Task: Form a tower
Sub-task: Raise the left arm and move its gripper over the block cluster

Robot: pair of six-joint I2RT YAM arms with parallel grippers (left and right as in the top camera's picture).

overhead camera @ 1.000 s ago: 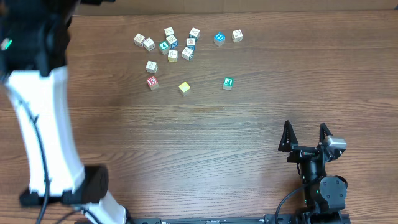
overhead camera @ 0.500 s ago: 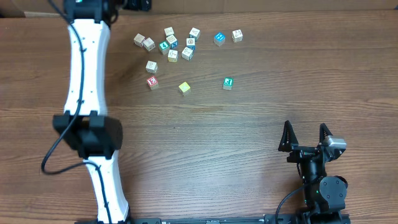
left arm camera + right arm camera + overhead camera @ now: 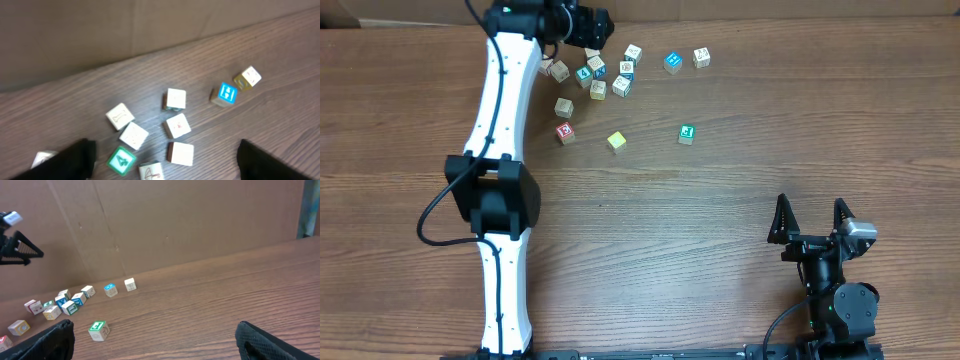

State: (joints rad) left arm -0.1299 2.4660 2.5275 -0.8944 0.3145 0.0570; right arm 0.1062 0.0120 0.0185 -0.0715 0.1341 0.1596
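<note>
No tower shows in any view; small wooden letter cubes lie singly at the table's far side. In the overhead view a yellow cube (image 3: 616,141), a green-faced cube (image 3: 686,134) and a red cube (image 3: 565,133) sit apart, in front of the cluster. My left gripper (image 3: 582,28) hovers open over the cluster's back edge. In the left wrist view a green-faced cube (image 3: 121,161) and a white cube (image 3: 180,153) lie on the table between its fingers (image 3: 75,160), untouched. My right gripper (image 3: 812,218) stands open near the front right, holding nothing.
A blue cube (image 3: 672,62) and a white cube (image 3: 701,57) lie at the cluster's right end. The left arm's white links (image 3: 500,190) stretch across the table's left side. A brown cardboard wall (image 3: 175,225) backs the table.
The left arm has swung from the far left across to the cube cluster at the back. The right arm and the cubes have not moved.
</note>
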